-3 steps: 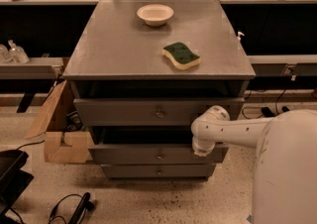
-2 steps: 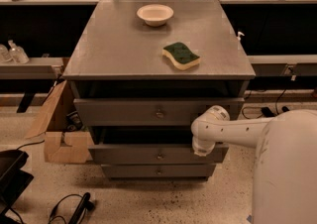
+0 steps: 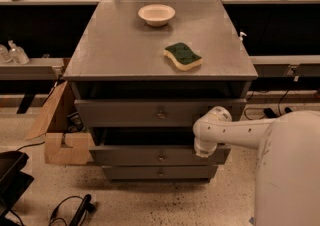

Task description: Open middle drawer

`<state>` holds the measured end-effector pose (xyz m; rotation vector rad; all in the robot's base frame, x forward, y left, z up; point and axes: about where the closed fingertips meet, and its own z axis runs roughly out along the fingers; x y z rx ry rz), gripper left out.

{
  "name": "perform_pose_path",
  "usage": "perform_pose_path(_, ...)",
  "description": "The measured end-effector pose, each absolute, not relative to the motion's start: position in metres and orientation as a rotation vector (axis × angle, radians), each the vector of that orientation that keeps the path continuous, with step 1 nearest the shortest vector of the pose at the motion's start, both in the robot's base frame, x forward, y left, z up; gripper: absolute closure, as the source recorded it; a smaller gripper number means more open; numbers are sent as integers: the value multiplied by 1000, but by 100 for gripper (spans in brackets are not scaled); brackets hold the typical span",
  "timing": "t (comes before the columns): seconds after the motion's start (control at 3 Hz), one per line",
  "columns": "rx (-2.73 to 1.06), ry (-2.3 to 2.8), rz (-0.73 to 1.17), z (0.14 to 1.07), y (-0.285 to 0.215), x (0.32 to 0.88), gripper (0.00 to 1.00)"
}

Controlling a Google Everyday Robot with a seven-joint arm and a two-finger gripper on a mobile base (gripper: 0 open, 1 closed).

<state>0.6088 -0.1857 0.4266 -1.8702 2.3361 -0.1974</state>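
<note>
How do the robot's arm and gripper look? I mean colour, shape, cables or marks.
The arm is a smooth white tube with a rounded joint, growing from a big white rounded body. No cables or markings show. The gripper, at the arm's end before the right part of the middle drawer, looks white and stubby; finer detail cannot be told.
</note>
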Motion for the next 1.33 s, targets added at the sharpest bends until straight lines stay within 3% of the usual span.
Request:
perform_pose_path(0.67, -1871, 2337, -196, 426, -186, 608, 53)
perform_pose_path(1.0, -1872, 2337, -195, 426, -186, 608, 22)
perform_pose_path(1.33, -1875, 2340, -192, 424, -186, 607, 0)
